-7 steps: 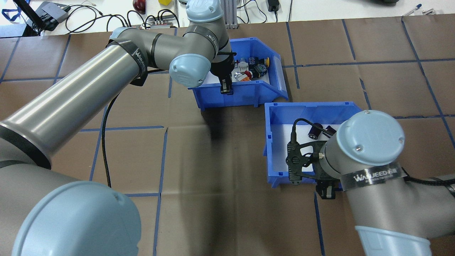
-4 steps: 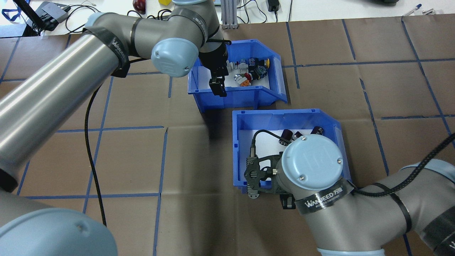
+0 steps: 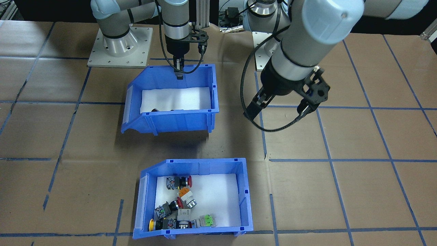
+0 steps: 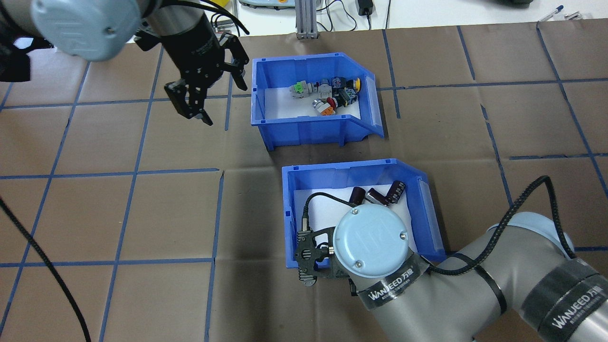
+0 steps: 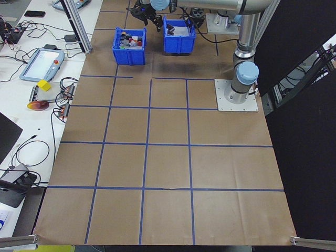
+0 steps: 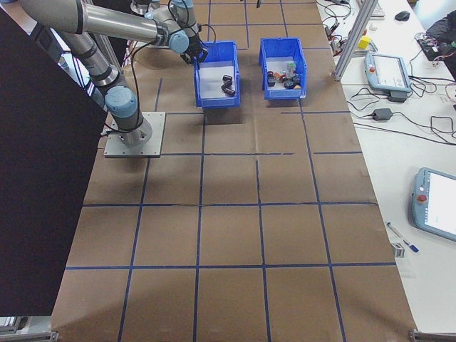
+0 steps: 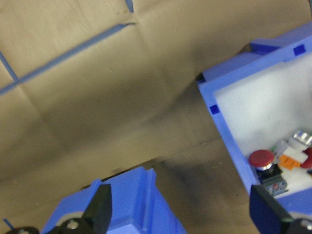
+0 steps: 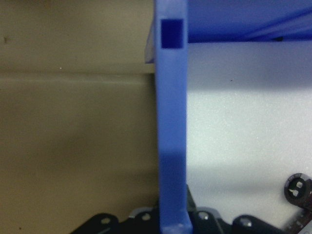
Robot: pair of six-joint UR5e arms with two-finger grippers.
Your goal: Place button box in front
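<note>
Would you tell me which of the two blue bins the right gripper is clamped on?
The right gripper grips the wall of the bin with dark cylinders, not the button box.

Blue button box [image 4: 308, 128] w/ white liner; brown table [image 4: 142, 213], blue grid.

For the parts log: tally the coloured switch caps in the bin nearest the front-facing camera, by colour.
In the blue plastic button box, seen from the front-facing view:
Red round switch caps: 2
Orange switch cap: 1
Yellow round switch cap: 1
Green switch piece: 1
Total: 5
</note>
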